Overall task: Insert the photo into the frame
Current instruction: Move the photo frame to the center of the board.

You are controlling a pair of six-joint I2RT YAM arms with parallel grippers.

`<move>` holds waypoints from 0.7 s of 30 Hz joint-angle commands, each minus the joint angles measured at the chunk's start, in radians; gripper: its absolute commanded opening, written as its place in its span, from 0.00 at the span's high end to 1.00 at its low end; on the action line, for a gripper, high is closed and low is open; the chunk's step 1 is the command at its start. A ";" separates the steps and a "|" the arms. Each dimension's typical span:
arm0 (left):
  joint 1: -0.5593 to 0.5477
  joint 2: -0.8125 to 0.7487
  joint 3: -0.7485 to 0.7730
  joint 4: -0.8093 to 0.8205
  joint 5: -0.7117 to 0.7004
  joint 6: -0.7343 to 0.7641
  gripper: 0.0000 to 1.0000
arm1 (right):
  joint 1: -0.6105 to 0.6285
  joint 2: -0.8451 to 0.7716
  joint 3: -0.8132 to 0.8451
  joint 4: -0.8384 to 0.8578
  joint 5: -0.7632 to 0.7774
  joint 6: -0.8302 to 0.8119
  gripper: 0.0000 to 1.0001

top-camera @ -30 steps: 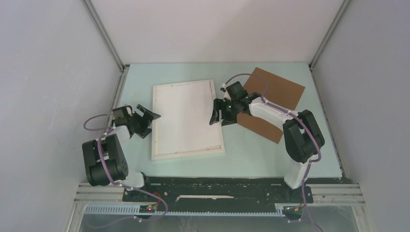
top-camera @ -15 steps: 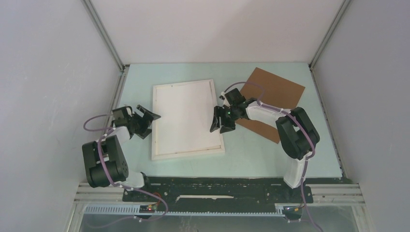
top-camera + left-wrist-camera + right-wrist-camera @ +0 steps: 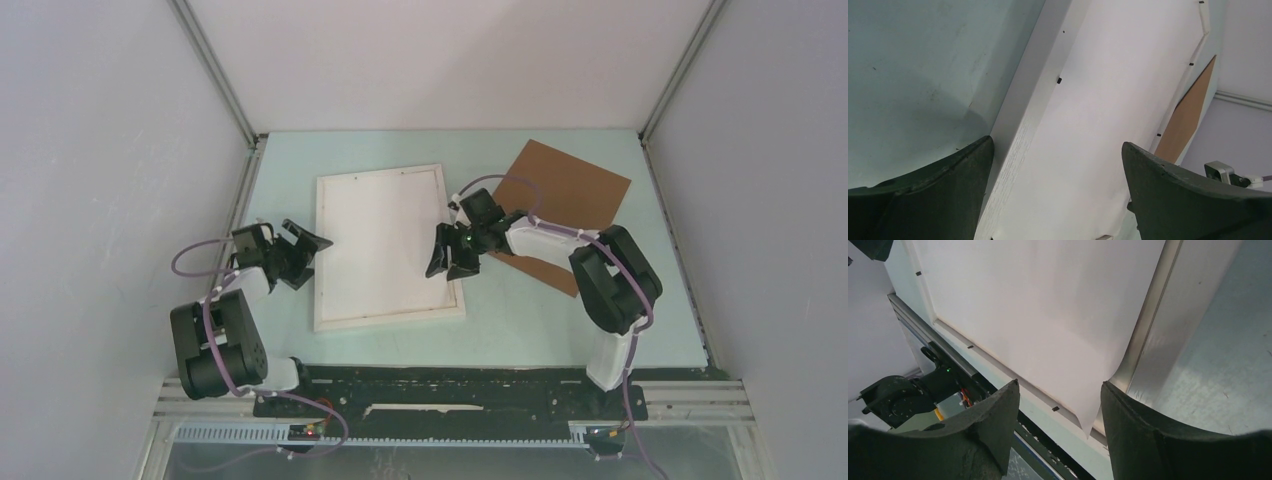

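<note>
The white frame (image 3: 390, 318) lies flat on the table, left of centre. A white sheet (image 3: 385, 240) lies inside it; I take it for the photo face down, as no print shows. In the right wrist view the sheet (image 3: 1048, 315) has its near corner curled up over the frame's rim (image 3: 1153, 340). My right gripper (image 3: 447, 270) is open, its jaws straddling that corner (image 3: 1059, 390). My left gripper (image 3: 308, 258) is open at the frame's left edge. Its jaws (image 3: 1058, 190) span the left rim (image 3: 1018, 125) and touch nothing.
The brown backing board (image 3: 570, 190) lies at the back right, partly under the right arm, and shows in the left wrist view (image 3: 1188, 115). Grey walls close in the table on three sides. The arm bases and a black rail run along the near edge.
My right gripper has moved along the frame's right edge toward its near corner. The left arm has barely moved. The frame and sheet lie where they were.
</note>
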 commanded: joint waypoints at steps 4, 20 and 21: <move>-0.008 -0.059 0.001 -0.052 0.039 0.025 0.00 | -0.040 -0.151 0.001 -0.066 0.079 -0.052 0.29; -0.300 -0.330 0.201 -0.265 -0.186 0.194 0.00 | -0.485 -0.321 -0.127 -0.106 0.061 -0.117 0.20; -0.365 -0.318 0.204 -0.217 -0.191 0.168 0.00 | -0.540 -0.339 -0.159 -0.090 0.050 -0.109 0.20</move>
